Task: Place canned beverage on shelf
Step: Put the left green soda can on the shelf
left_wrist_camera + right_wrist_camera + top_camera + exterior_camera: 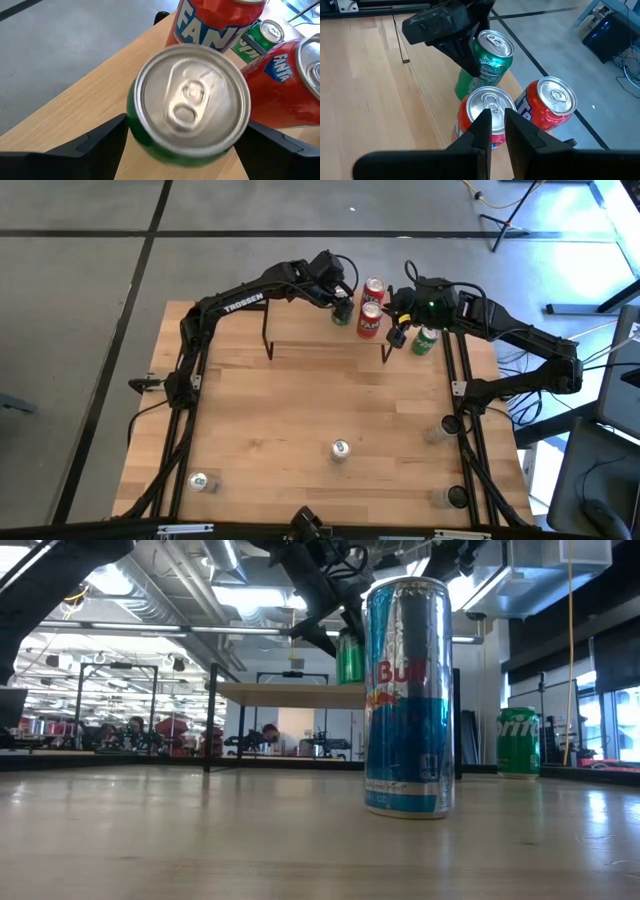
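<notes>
1. High view: the shelf (pixel 310 345) stands at the far edge of the table (pixel 260 430). The left gripper (pixel 342 308) sits over its far right end at a green can (pixel 341 314), just beside two red Fanta cans (pixel 371 308). The right gripper (pixel 398 315) waits near the shelf's right end, with another green can (pixel 426 340) close by on the table. Four more cans stand on the near half of the table. The step in hand looks like letting go of the placed can; doing it well means leaving it upright and clear of its red neighbours.

2. Low view: a Red Bull can (pixel 408 698) fills the foreground. Behind it the shelf top (pixel 290 693) shows with the green can (pixel 349 658) standing on it under the arm. A Sprite can (pixel 518 743) stands on the tabletop to the right.

3. Left wrist view: the left gripper's (pixel 182 145) fingers (pixel 100 140) stand apart on either side of the green can (pixel 187 105), with small gaps showing. The can rests upright on the shelf board. I judge the fingers should spread fully, then lift straight up, since a sideways pull could knock it into the Fanta cans (pixel 280 85).

4. Right wrist view: the right gripper (pixel 497 127) has its fingers together, holding nothing, hovering over the nearer Fanta can (pixel 485 107). It is best kept still until the left arm clears.
</notes>
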`<state>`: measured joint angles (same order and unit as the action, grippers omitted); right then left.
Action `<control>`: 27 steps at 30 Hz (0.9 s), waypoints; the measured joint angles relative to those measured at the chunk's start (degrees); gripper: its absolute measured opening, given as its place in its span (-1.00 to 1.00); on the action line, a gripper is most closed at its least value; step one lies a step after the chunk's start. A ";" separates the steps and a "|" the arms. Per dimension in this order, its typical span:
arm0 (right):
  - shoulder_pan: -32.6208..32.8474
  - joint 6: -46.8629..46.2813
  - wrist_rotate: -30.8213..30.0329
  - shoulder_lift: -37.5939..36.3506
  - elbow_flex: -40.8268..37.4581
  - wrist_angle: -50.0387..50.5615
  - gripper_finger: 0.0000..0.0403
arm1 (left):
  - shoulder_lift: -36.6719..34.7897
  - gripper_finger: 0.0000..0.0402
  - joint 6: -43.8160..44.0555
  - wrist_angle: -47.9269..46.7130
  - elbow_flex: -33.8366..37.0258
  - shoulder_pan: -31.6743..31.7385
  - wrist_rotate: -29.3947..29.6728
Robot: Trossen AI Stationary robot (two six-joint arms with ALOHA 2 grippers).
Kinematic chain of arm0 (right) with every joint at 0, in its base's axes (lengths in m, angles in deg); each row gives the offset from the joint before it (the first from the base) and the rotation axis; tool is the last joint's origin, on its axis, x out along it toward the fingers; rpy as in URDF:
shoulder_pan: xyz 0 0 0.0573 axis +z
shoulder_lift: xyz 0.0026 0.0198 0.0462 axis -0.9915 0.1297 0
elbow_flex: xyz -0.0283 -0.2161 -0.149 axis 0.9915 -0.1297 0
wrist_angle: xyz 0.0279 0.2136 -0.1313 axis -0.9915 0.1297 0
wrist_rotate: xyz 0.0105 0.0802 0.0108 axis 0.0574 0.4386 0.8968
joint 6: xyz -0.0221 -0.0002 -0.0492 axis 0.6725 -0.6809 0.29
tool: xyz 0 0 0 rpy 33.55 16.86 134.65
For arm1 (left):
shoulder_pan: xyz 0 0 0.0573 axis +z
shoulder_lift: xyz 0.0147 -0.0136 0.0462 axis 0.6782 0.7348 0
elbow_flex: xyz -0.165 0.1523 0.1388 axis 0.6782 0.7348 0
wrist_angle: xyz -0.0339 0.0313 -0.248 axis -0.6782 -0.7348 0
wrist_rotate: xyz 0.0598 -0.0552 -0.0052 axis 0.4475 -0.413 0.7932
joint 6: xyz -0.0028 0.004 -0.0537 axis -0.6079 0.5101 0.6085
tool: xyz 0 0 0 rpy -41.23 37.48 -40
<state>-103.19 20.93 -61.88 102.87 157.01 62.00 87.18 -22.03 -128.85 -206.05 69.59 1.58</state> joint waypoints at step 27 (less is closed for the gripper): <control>0.00 -0.21 -0.04 0.23 0.00 0.14 -0.78 | -2.33 0.67 -6.45 2.06 0.09 -1.04 -3.34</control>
<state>-103.19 20.72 -61.91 103.09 157.01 62.14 84.85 -28.48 -126.79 -205.97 68.55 -1.76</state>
